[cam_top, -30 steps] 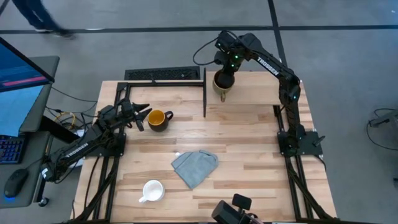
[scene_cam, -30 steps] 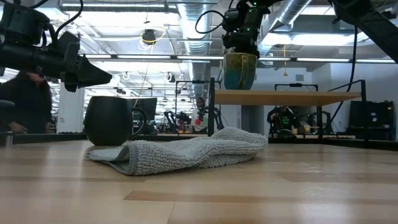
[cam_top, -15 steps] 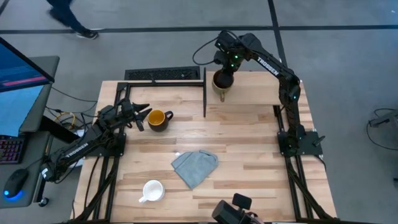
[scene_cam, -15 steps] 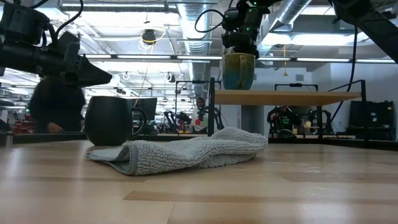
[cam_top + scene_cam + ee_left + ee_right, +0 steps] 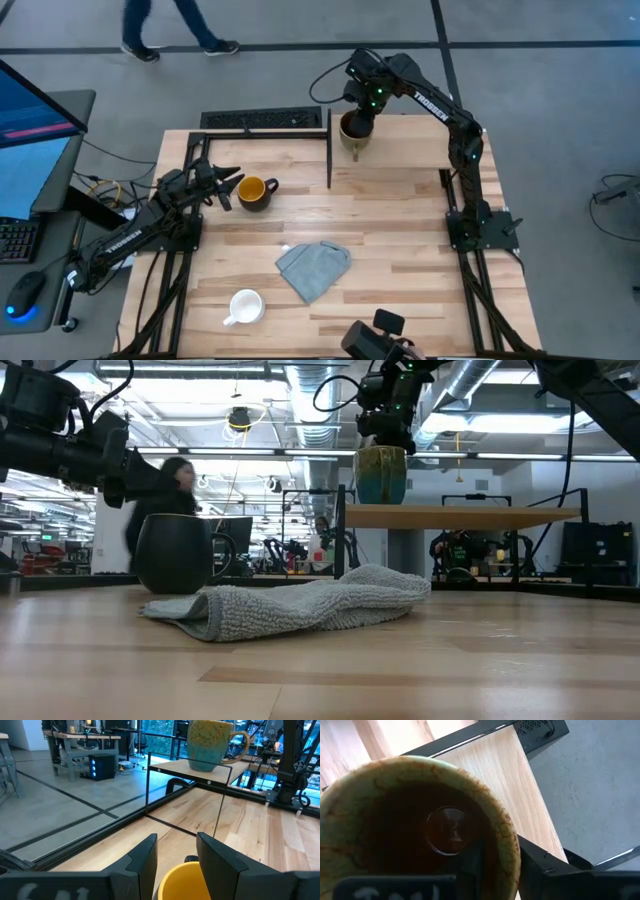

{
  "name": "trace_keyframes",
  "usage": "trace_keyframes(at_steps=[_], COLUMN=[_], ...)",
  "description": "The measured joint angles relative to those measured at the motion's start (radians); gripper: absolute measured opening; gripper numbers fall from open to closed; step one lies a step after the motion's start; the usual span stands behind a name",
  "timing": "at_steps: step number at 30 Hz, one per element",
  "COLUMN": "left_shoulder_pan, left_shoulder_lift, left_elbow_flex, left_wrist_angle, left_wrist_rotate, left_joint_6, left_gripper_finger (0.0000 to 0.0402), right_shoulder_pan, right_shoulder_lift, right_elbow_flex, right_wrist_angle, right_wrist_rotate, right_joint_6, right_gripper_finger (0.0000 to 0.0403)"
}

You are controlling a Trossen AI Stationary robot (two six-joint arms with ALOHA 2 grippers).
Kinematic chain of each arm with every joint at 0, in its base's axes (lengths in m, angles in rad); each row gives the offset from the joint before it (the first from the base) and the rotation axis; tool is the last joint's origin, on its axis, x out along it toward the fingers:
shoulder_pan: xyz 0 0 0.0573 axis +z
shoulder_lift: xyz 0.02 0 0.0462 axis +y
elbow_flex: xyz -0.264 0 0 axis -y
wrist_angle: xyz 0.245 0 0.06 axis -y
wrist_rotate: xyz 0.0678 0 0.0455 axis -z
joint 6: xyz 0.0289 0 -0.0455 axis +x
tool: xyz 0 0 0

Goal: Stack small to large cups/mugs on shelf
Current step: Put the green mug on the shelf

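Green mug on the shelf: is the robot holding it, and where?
Cannot be told: the right gripper sits at the olive mug's rim, mug resting on the shelf.

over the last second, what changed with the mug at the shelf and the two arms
The right end effector is loosening its hold on the rim of the olive-tan mug on the shelf; one finger is still inside the mug. The left end effector, the dark mug, white mug and cloth stayed put.
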Motion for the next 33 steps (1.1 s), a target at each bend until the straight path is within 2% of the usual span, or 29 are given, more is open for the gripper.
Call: trace_keyframes(at_steps=[12, 33], left_shoulder_pan=[0.000, 0.000], left_shoulder_lift=[0.000, 0.000], left_elbow_flex=[0.000, 0.000], left_wrist_angle=[0.000, 0.000], left_wrist_rotate=[-0.001, -0.002], left_joint_6=[0.001, 0.001], left_gripper_finger=[0.0128, 0.0128], right_shoulder_pan=[0.000, 0.000], right_shoulder_lift=[0.000, 0.000], right_elbow_flex=[0.000, -0.001], right_wrist_angle=[-0.002, -0.002], right_wrist_rotate=[0.002, 0.002], right_joint_6=[0.000, 0.000], right_gripper_finger=[0.0113, 0.0192])
